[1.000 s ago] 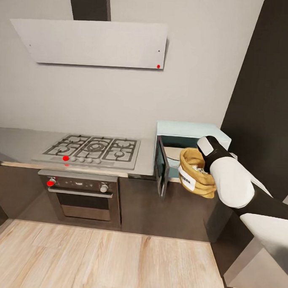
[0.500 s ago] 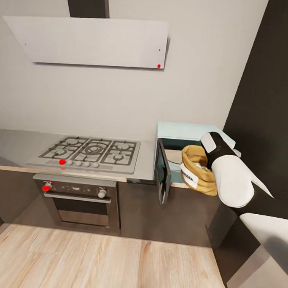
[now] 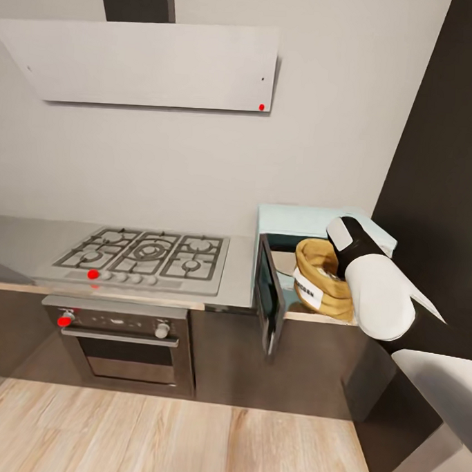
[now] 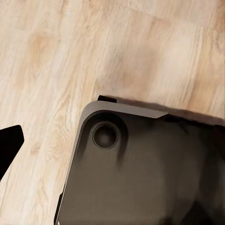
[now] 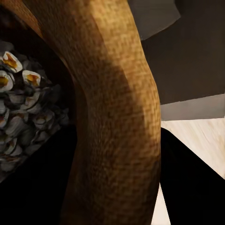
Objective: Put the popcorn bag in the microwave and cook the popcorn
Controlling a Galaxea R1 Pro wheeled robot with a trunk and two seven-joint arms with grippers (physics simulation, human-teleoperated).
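Observation:
The tan-orange popcorn bag (image 3: pixel 321 283) with its white label hangs at the mouth of the mint-blue microwave (image 3: pixel 302 219), whose dark door (image 3: pixel 268 294) stands swung open to the left. My right gripper (image 3: pixel 336 260) is shut on the bag's rolled rim, mostly hidden behind the white wrist. In the right wrist view the rim (image 5: pixel 117 108) runs between the dark fingers (image 5: pixel 190 187), and pale popcorn (image 5: pixel 18 117) lies inside the sack. The pale countertop is in view. In the left wrist view, a black fingertip sliver (image 4: pixel 7 150) hangs over the wood floor.
A gas hob (image 3: pixel 143 257) sits on the steel worktop (image 3: pixel 21 242) left of the microwave, with a built-in oven (image 3: pixel 123 341) under it and a hood (image 3: pixel 145 64) above. A dark tall panel (image 3: pixel 440 177) stands right of the microwave. My dark base (image 4: pixel 145 173) shows over the floor.
The head view has shifted and come closer to the microwave. My right arm still holds the bag at the microwave's opening.

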